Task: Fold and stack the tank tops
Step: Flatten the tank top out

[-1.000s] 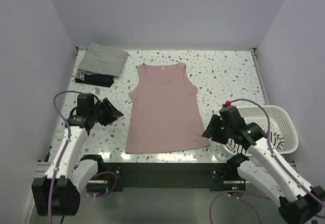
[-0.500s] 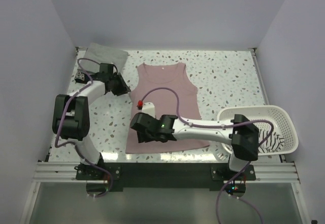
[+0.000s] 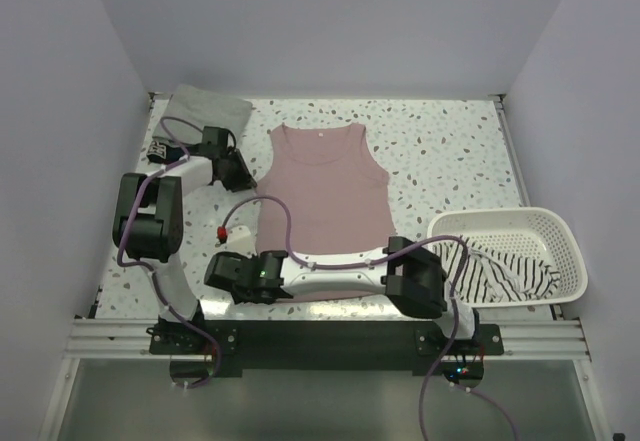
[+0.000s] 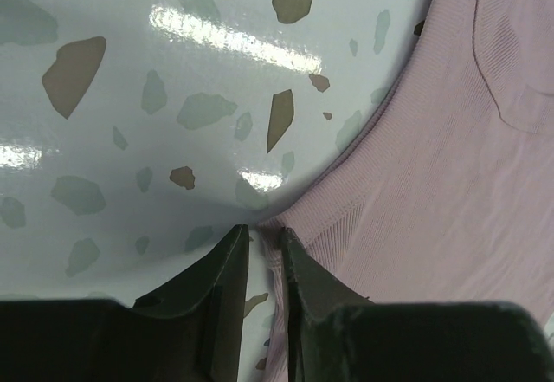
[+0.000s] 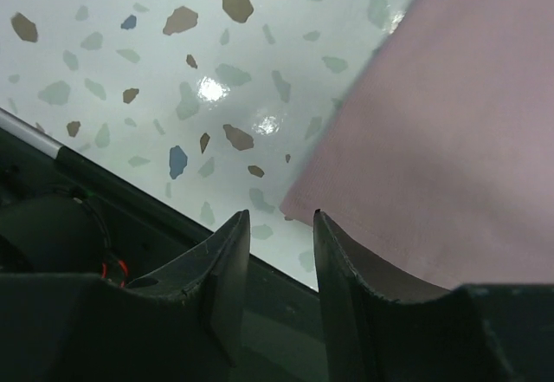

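The desk [image 4: 130, 70] is hard, smooth and glossy, a pale speckled surface that throws back bright glare. The pink top [image 4: 450, 191] is soft, matt knit cloth, finely ribbed along its edge band. The grey-green top [image 3: 205, 116] is matt cloth as well, and the striped top [image 3: 500, 279] is thin, limp cloth. The basket [image 3: 545, 226] is white slotted plastic with a slight sheen. The jaws of the left gripper [image 4: 262, 236] and the right gripper [image 5: 279, 219] are matt black and look like plastic.
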Action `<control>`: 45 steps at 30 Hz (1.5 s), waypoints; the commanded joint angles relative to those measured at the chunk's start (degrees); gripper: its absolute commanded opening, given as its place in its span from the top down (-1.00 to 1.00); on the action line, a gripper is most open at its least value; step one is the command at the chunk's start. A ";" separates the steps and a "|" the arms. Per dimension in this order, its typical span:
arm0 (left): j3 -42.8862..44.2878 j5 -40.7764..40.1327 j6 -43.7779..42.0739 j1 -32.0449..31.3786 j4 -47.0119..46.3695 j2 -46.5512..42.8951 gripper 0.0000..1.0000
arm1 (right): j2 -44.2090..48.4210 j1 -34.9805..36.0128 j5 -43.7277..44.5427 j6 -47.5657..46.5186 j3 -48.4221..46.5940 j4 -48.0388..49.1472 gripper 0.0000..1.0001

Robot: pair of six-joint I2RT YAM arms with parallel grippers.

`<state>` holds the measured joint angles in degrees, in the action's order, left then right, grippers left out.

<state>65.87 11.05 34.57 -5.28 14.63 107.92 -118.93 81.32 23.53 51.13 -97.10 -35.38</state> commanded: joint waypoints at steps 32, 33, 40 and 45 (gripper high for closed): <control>2.43 -1.64 1.21 -0.17 -1.71 -0.43 0.94 | 3.44 1.56 -0.24 0.28 9.73 1.18 1.00; 2.43 -1.73 1.12 -0.17 -1.80 -0.60 0.94 | 5.71 1.48 -0.50 0.28 11.82 1.88 1.00; 2.78 -1.73 0.85 -0.17 -1.71 -0.87 1.00 | 9.95 0.77 -2.87 1.16 15.80 4.35 1.00; 3.74 -1.73 -0.11 -0.17 -0.92 -0.87 1.00 | 10.30 0.60 -2.44 1.60 14.66 3.65 1.00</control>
<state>66.81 9.98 35.31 -5.30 14.70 108.14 -111.24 82.32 21.23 51.57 -81.54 -32.73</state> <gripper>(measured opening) 0.015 0.008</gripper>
